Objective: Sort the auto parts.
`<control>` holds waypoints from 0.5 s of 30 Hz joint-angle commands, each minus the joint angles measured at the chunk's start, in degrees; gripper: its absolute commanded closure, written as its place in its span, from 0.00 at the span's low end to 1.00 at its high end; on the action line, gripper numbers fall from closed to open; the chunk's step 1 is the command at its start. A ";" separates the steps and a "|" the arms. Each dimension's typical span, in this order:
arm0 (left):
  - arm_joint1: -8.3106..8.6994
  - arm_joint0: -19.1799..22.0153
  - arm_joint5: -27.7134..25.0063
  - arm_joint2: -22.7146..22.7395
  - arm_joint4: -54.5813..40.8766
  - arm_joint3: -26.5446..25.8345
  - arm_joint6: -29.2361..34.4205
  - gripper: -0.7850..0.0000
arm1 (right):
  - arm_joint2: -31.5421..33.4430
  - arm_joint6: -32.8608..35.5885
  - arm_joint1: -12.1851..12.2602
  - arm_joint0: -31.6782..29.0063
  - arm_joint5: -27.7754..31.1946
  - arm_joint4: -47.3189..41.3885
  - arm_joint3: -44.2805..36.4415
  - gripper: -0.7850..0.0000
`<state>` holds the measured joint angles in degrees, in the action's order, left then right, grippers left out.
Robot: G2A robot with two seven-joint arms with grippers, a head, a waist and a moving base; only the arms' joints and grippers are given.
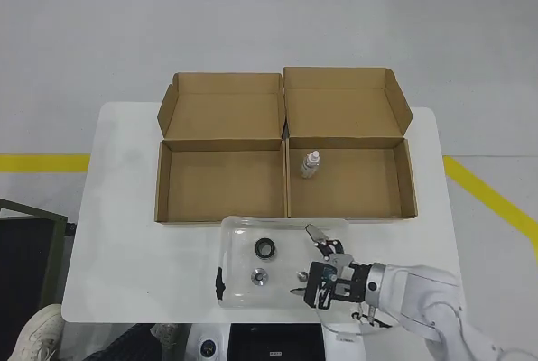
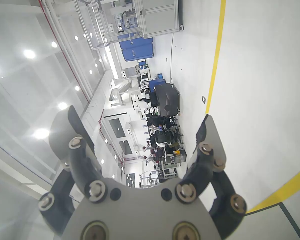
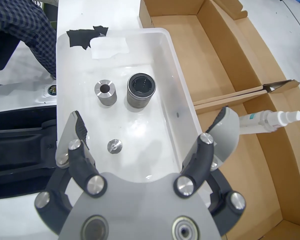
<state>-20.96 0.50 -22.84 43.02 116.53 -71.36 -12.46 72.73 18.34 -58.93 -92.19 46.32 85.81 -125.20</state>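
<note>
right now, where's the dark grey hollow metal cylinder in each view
top view: dark cylinder in the clear plastic bin, in its far half
right wrist view: upright beside the smaller silver cylinder
left wrist view: faces away from the bin
shared landmark: white spray bottle in a cardboard box

bright, even light fell from above on the white counter (image 1: 125, 235), leaving only faint, soft shadows. in the left wrist view the ceiling lamps (image 2: 29, 54) flared into white blots and the yellow floor line (image 2: 216, 51) bowed near the edge. pale glare streaked the clear tray (image 3: 140, 128) floor.
</note>
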 commanded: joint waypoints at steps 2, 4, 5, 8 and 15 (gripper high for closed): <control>0.00 0.00 0.00 0.00 0.00 0.00 0.00 0.00 | 0.45 -0.19 0.21 -0.57 0.36 0.91 -0.14 0.00; 0.00 0.00 0.00 0.00 0.00 0.00 0.00 0.00 | 0.69 -0.15 0.36 -0.96 0.81 1.52 -0.13 0.00; 0.00 0.00 0.00 0.00 0.00 0.00 0.00 0.00 | 0.80 -0.03 0.43 -1.10 0.97 1.82 -0.09 0.00; 0.00 0.00 0.00 0.00 0.00 0.00 0.00 0.00 | 0.97 0.19 0.57 -1.28 1.12 2.19 0.39 0.00; 0.00 0.00 0.00 0.00 0.00 0.00 0.00 0.00 | 0.38 1.26 0.71 -0.11 1.64 1.74 2.39 0.00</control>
<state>-20.96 0.50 -22.84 43.02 116.53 -71.36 -12.46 73.20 19.35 -58.24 -92.51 47.84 87.69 -123.05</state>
